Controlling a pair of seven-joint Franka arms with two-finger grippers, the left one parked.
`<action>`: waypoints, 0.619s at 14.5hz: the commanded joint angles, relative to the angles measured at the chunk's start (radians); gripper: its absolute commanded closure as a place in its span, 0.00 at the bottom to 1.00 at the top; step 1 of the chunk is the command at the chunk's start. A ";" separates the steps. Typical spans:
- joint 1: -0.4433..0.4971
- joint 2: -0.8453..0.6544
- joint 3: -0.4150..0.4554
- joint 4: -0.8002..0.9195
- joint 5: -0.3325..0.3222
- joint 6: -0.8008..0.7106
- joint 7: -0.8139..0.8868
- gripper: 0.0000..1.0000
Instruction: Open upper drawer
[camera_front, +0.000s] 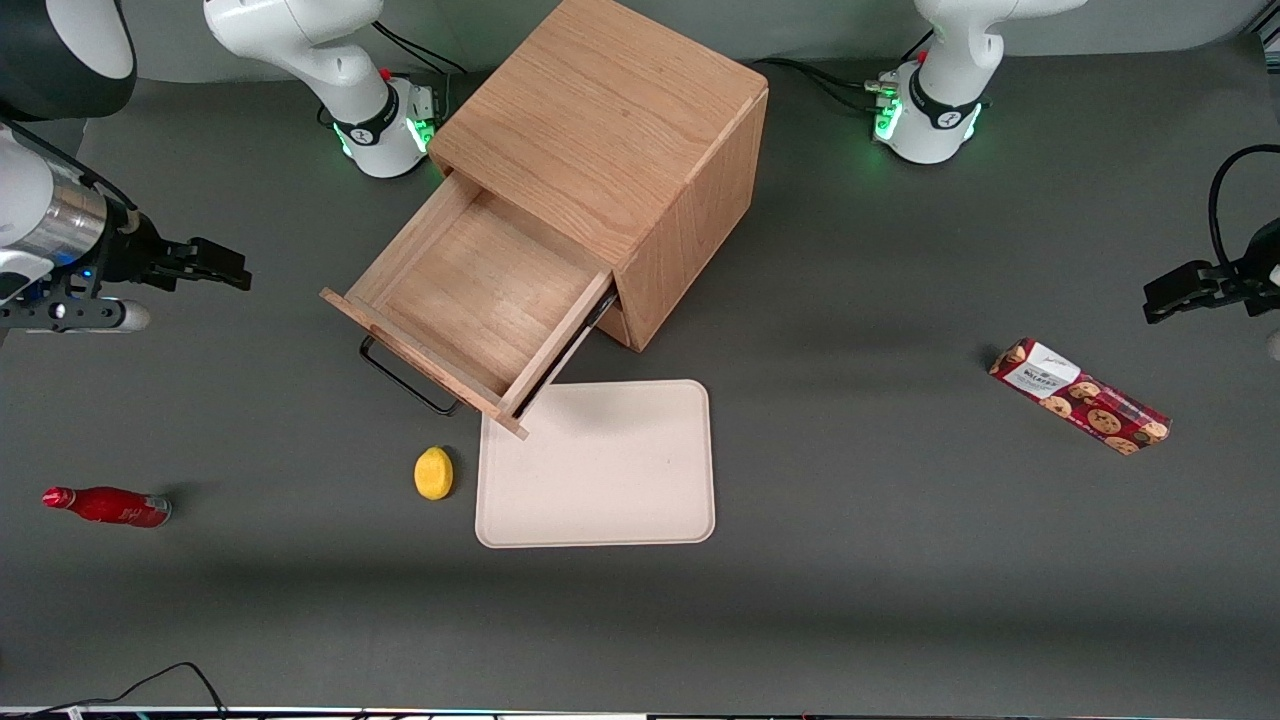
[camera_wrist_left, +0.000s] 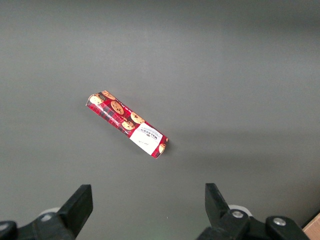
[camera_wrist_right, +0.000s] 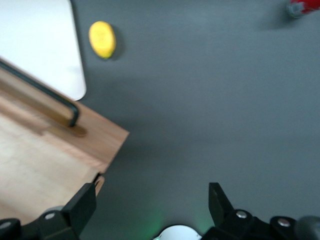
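Observation:
The oak cabinet (camera_front: 610, 130) stands on the grey table. Its upper drawer (camera_front: 470, 300) is pulled far out, a shallow empty wooden tray, with its thin black wire handle (camera_front: 405, 385) on the front. The lower drawer is hidden under it. My gripper (camera_front: 235, 272) is open and empty. It hovers apart from the drawer, toward the working arm's end of the table, touching nothing. The right wrist view shows the drawer's front corner (camera_wrist_right: 40, 160) and handle (camera_wrist_right: 45, 95), with my gripper (camera_wrist_right: 150, 195) over bare table beside that corner.
A white tray (camera_front: 600, 465) lies in front of the drawer, partly under its front. A yellow lemon (camera_front: 433, 472) lies beside the tray. A red bottle (camera_front: 108, 506) lies toward the working arm's end. A red cookie packet (camera_front: 1080, 396) lies toward the parked arm's end.

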 joint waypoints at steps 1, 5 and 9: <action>-0.160 -0.056 0.139 -0.089 -0.040 0.056 0.043 0.00; -0.166 -0.046 0.111 -0.061 -0.042 0.067 0.033 0.00; -0.158 0.017 0.082 0.022 -0.040 0.064 0.031 0.00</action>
